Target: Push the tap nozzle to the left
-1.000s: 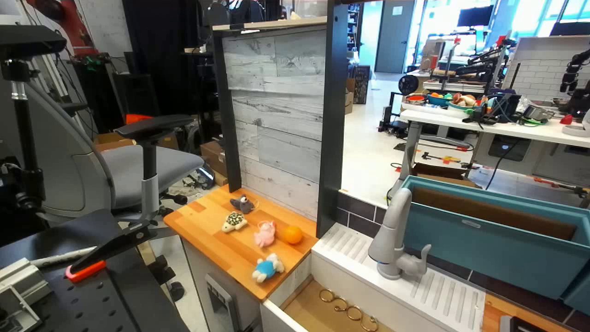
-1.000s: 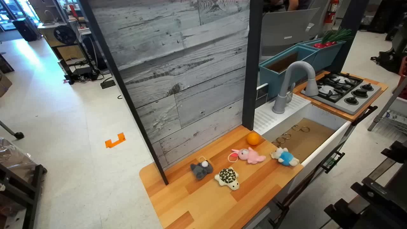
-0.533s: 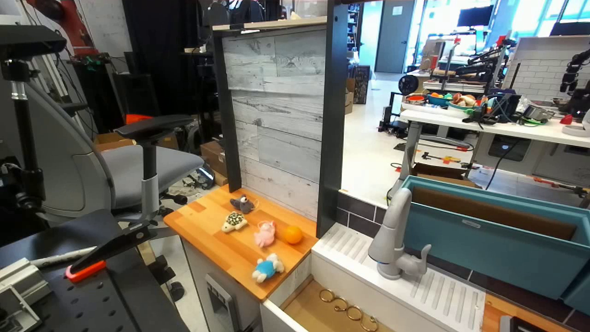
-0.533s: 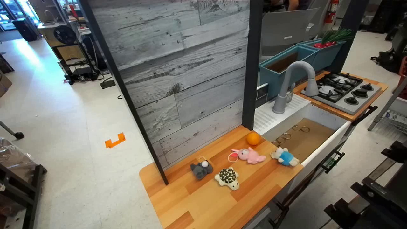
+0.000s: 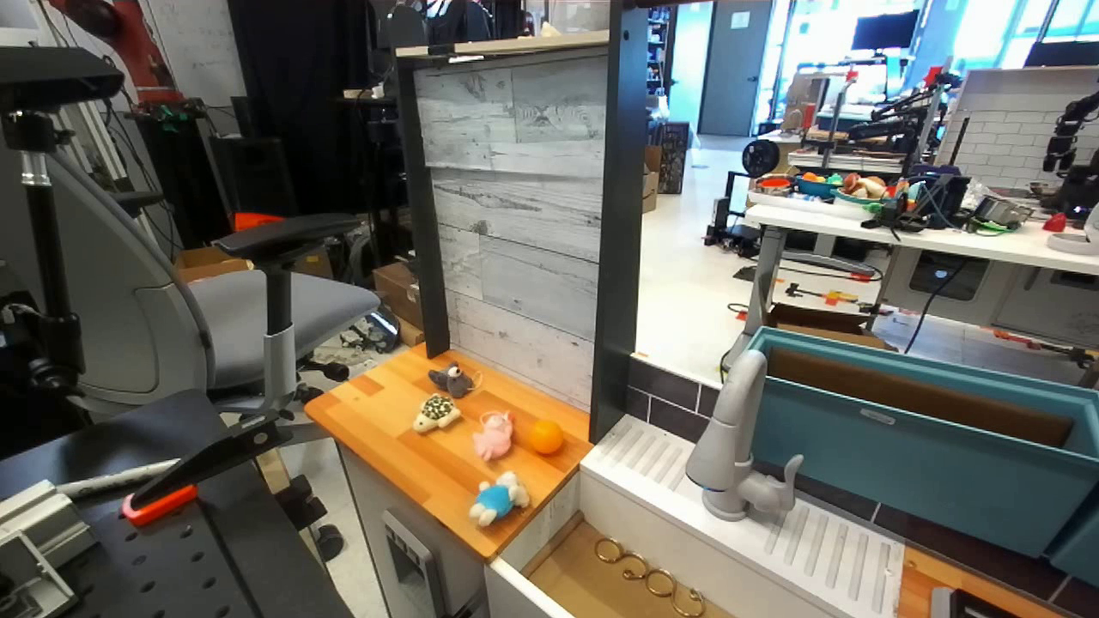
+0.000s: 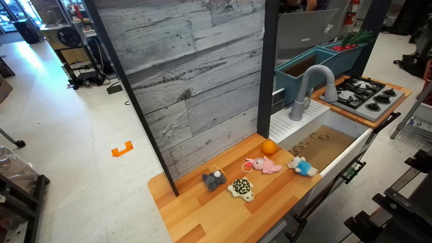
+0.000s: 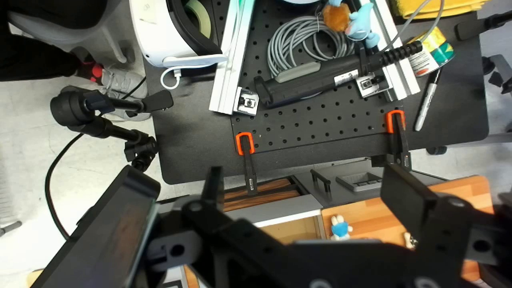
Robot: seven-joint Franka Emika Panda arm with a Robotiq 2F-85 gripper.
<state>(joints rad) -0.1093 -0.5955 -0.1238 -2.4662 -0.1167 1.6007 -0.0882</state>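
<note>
My tool [image 7: 303, 178] is spread wide, its fingers [image 7: 404, 194] well apart in the wrist view. In an exterior view I find the tap nozzle [image 6: 319, 69] at 2 o'clock from the middle, arching off a grey column [image 6: 297, 109] so that its end hangs on the column's 3 o'clock side. The column stands on a white ribbed ledge [image 6: 283, 125], a teal planter [image 6: 291, 89] behind it. From the column's foot, an orange ball [image 6: 269, 147] sits at 7 o'clock on a wooden surface [image 6: 206, 209]. Around that ball, a toy in blue [image 6: 303, 167] lies at 4 o'clock, a pink toy [image 6: 266, 165] at 6, a spotted turtle [image 6: 241, 186] at 7 and a grey toy [image 6: 212, 181] at 8. My wrist view takes in a black surface [image 7: 192, 148], where an orange-tipped clamp [image 7: 247, 164] crosses the edge and another clamp [image 7: 400, 142] sits at its 3 o'clock; from the first, a coil of grey cable [image 7: 276, 48] lies at 1 o'clock.
</note>
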